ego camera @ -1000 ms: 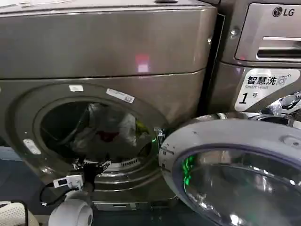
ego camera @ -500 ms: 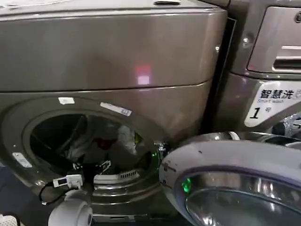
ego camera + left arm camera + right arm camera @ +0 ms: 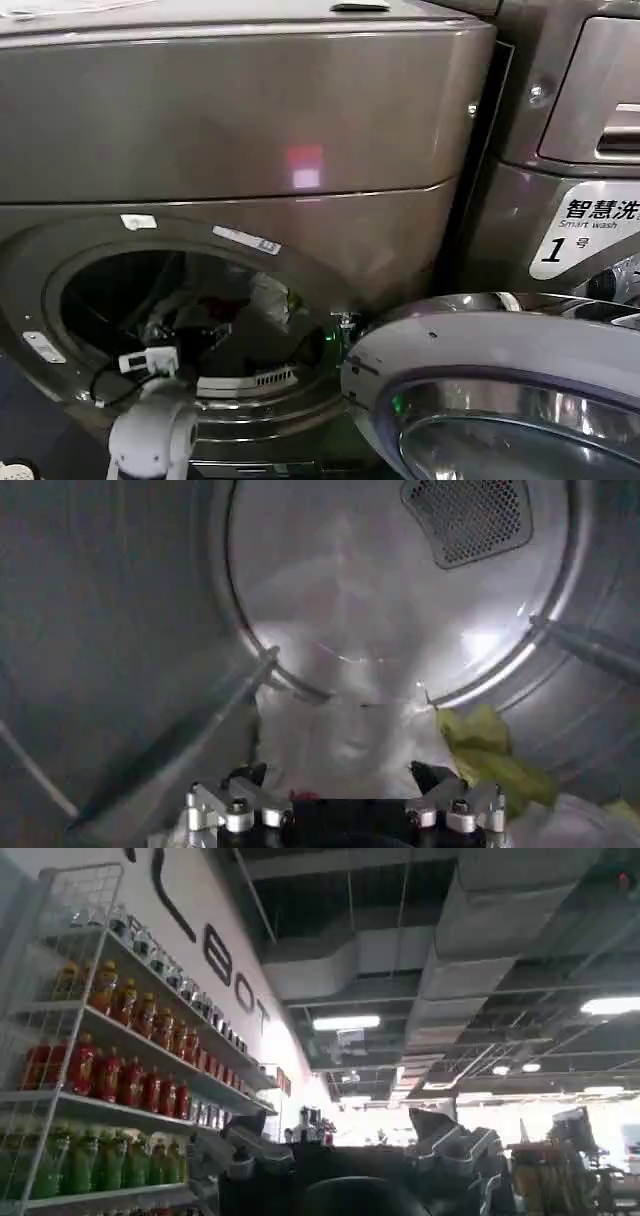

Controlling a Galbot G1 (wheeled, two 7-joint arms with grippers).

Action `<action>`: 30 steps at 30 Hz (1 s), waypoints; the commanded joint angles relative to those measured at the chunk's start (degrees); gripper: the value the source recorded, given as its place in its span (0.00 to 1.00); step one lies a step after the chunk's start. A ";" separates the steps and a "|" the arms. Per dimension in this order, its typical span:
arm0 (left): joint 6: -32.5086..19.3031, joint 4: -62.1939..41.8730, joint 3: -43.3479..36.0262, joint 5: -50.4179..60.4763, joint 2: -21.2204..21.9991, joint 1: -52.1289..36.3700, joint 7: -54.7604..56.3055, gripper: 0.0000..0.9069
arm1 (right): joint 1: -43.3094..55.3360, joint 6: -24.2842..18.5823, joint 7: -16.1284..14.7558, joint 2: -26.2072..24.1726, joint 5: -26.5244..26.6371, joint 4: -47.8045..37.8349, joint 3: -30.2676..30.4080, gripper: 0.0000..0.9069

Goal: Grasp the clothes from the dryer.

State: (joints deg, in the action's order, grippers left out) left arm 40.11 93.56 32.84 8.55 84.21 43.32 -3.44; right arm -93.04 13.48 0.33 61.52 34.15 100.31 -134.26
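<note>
While the left gripper (image 3: 343,785) reaches inside the bronze-grey front-loading dryer (image 3: 240,130), fingers spread and released, soft crumpled white clothes (image 3: 345,735) with a lime-green piece lie on the smooth metal drum floor just beyond. Arm sits deeper than a second ago. Right gripper (image 3: 365,1148) points ceilingward, fingers apart.

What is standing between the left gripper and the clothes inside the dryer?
Nothing visible. In the left wrist view the left gripper is open inside the drum, and the clothes lie directly ahead of it with only open space between. The dryer door hangs open to the right, clear of the opening.
</note>
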 commanded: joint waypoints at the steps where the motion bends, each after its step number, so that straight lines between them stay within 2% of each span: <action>1: -7.98 -18.26 0.03 9.90 0.22 -13.19 -5.19 1.00 | 0.12 -0.07 0.00 0.02 -0.05 0.00 0.17 1.00; 9: -11.46 -28.57 -0.14 13.28 0.50 -19.06 -6.67 1.00 | 0.22 0.00 -0.02 0.00 -0.13 0.56 0.40 1.00; 11: -12.05 -32.68 0.03 20.71 0.53 -21.38 -12.50 1.00 | 0.10 -0.02 -0.09 0.05 -0.13 0.59 0.30 1.00; 14: -17.03 -38.97 -0.06 42.58 -0.21 -24.46 -22.77 1.00 | 0.10 -0.09 -0.12 0.24 -0.14 0.69 0.43 1.00; 16: -21.87 -41.51 -0.54 51.73 -1.05 -26.38 -31.84 1.00 | 0.01 -0.15 -0.14 0.31 -0.14 0.59 0.45 1.00; 17: -24.61 -41.80 -0.47 54.80 -1.34 -26.73 -35.57 1.00 | 0.00 -0.17 -0.14 0.33 -0.15 0.50 0.43 1.00; 18: -30.50 -41.74 -0.14 60.18 -1.65 -27.11 -41.27 1.00 | -0.13 -0.16 -0.14 0.31 -0.14 0.39 0.29 1.00; 23: -42.16 -44.26 1.10 70.79 -2.13 -30.18 -55.30 1.00 | -0.86 -0.26 -0.18 0.05 -0.09 0.14 -0.20 1.00; 28: -48.05 -46.55 0.94 74.16 -2.97 -33.49 -64.92 1.00 | -0.76 -0.38 -0.18 0.05 -0.18 0.15 0.21 1.00; 30: -48.89 -48.59 0.82 74.17 -3.21 -34.99 -66.80 1.00 | -0.62 -0.40 -0.19 0.07 -0.21 0.27 0.51 1.00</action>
State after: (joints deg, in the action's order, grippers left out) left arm 7.26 53.75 33.28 64.10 81.85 15.64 -46.01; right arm -93.74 13.13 0.15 61.58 33.96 100.44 -134.05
